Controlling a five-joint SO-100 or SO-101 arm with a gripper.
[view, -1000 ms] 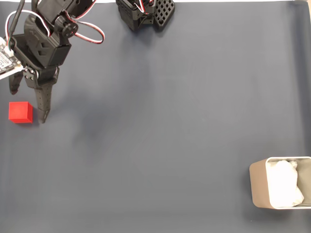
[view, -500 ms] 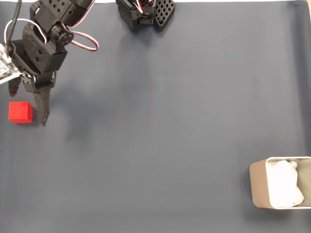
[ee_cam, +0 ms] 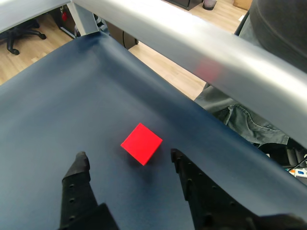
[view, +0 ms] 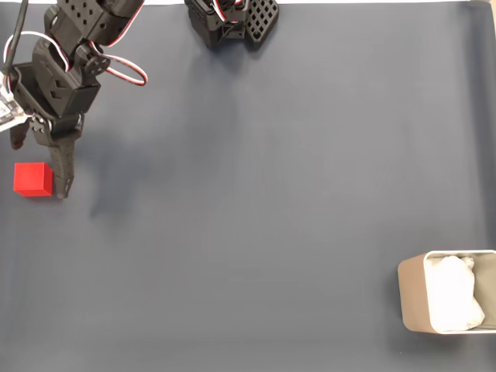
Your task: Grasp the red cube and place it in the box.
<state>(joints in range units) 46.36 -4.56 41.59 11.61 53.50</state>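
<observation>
red cube (view: 33, 179) far from box (view: 413, 298)

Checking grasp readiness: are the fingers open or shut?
Open: in the wrist view the gripper shows both fingers apart, the red cube ahead, untouched.

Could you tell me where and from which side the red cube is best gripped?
Grip the red cube across two opposite flat side faces, coming down from above. It sits free on the dark mat, nothing crowding it. In the wrist view it lies cornerwise to the open pincer, so turning the wrist to square the fingers with its faces would probably help.
</observation>
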